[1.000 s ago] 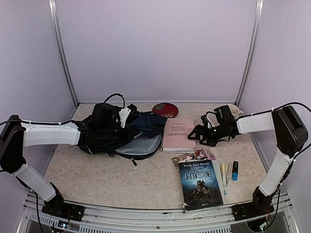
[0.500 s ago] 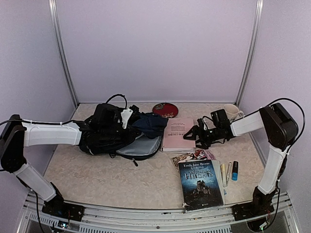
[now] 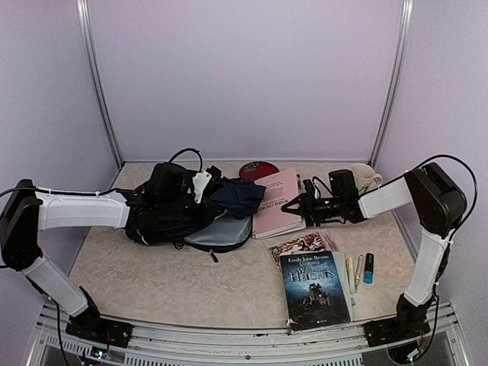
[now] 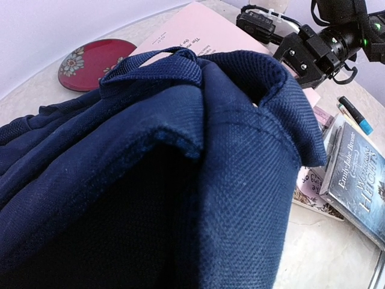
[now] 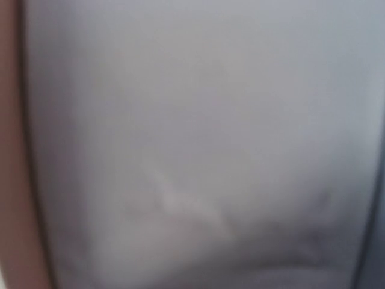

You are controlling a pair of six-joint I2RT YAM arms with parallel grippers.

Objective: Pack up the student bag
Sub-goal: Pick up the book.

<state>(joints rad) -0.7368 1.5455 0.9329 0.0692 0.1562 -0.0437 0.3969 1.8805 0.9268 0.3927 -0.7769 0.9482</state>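
The student bag [image 3: 171, 217], navy with a grey-lined mouth facing right, lies at the left middle of the table. My left gripper [image 3: 203, 184] is shut on the fabric at the bag's upper rim and holds it raised; in the left wrist view the navy cloth [image 4: 180, 156] hides the fingers. A pink book [image 3: 273, 200] lies just right of the bag, its right edge tilted up off the table. My right gripper [image 3: 294, 204] is clamped on that raised edge, as the left wrist view also shows for the gripper [image 4: 283, 43] and the book [image 4: 198, 30]. The right wrist view is only a pale blur.
A red plate [image 3: 255, 169] sits behind the bag and a white mug [image 3: 364, 177] at the back right. Nearer the front lie a dark Wuthering Heights book [image 3: 314, 288], a patterned booklet [image 3: 301, 244], pens [image 3: 354, 271] and a blue-capped marker [image 3: 368, 268].
My right gripper moved left to the pink book's right edge, closed on it, and the edge has come up off the table. The left arm and bag stayed almost still.
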